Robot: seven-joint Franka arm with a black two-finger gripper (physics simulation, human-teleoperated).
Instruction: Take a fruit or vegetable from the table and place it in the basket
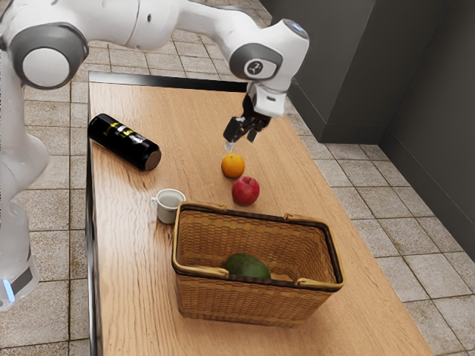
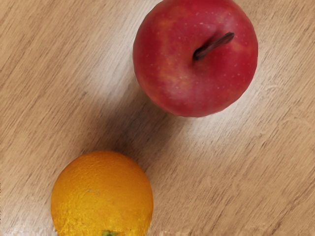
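At the exterior view's left, beige stone-look tiles (image 1: 50, 204) with darker joints, then the white arm (image 1: 18, 174), coming in above the table (image 1: 130, 245): pale brown wood, streaked along the grain, with a black edge. Next, a black bottle (image 1: 137, 153) on its side, with yellow lettering (image 1: 122, 133) too small to read. Then a pale cup (image 1: 170, 199), upright, just beside the wicker basket (image 1: 223, 300). Farther right, the orange (image 1: 232, 166) on the wood, near and below the gripper (image 1: 241, 143), fingers spread apart. On the white wrist above, a dark round emblem (image 1: 257, 68). Near the orange but apart from it, the red apple (image 1: 246, 191), also on the wood, stem up in the wrist view. Inside the basket, a dark green fruit (image 1: 249, 265). At the exterior view's right, more tiles and a plain dark grey wall (image 1: 427, 104).
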